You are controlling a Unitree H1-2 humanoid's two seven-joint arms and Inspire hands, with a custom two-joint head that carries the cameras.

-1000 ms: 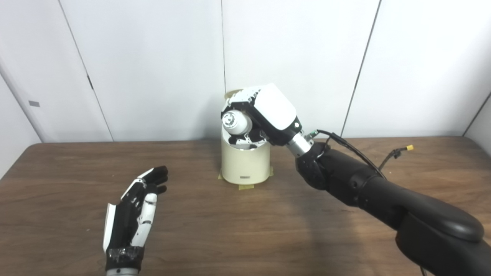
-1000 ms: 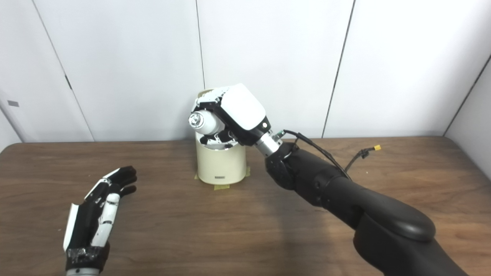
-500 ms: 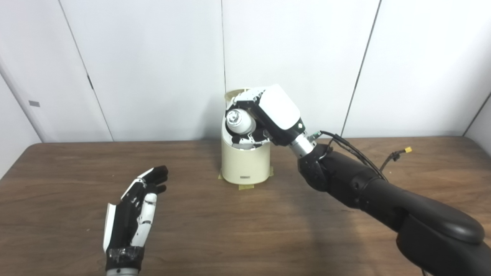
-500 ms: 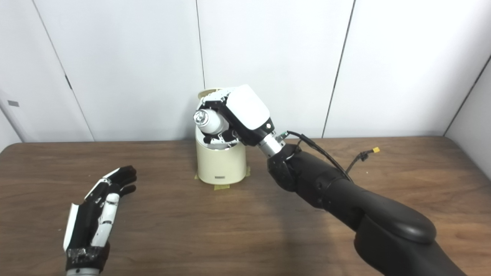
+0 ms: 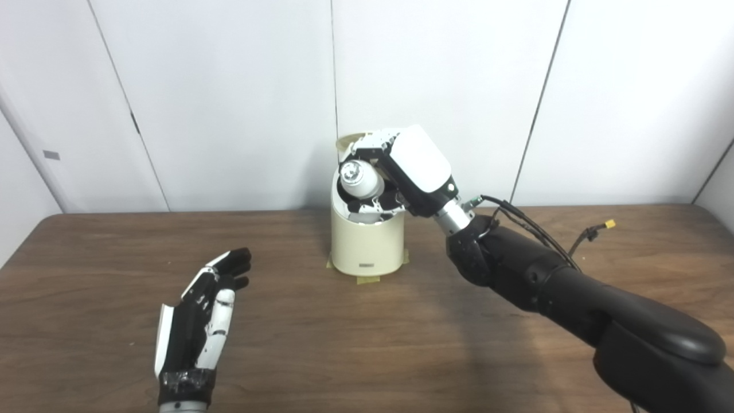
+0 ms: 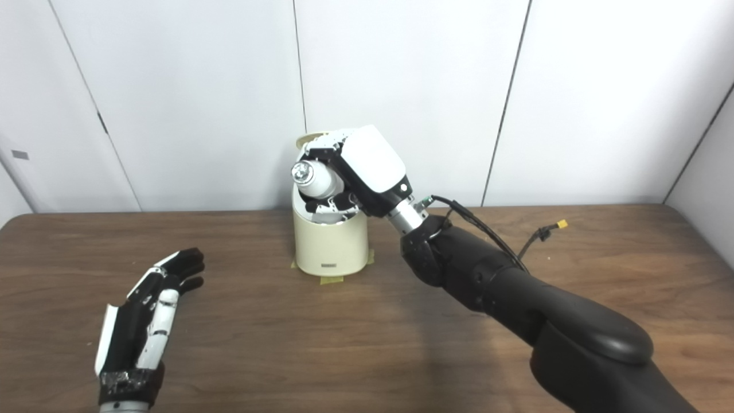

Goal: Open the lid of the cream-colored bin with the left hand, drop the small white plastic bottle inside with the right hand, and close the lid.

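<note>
The cream-colored bin (image 5: 367,244) stands at the back middle of the table, its lid (image 5: 347,141) tipped up behind the opening. My right hand (image 5: 410,169) hovers right over the bin's mouth, shut on the small white plastic bottle (image 5: 358,177), which lies sideways with its end toward the camera. My left hand (image 5: 200,318) rests open, well to the left of the bin and nearer the front, touching nothing. In the right eye view the bottle (image 6: 315,176) sits above the bin (image 6: 331,241) rim.
Yellow tape (image 5: 368,279) holds the bin's base to the wooden table (image 5: 367,344). White wall panels stand close behind the bin. A loose cable with a yellow plug (image 5: 612,222) trails from the right forearm.
My right hand has shifted a little right and back with the bottle, settling more squarely over the bin's opening. The left hand has not moved.
</note>
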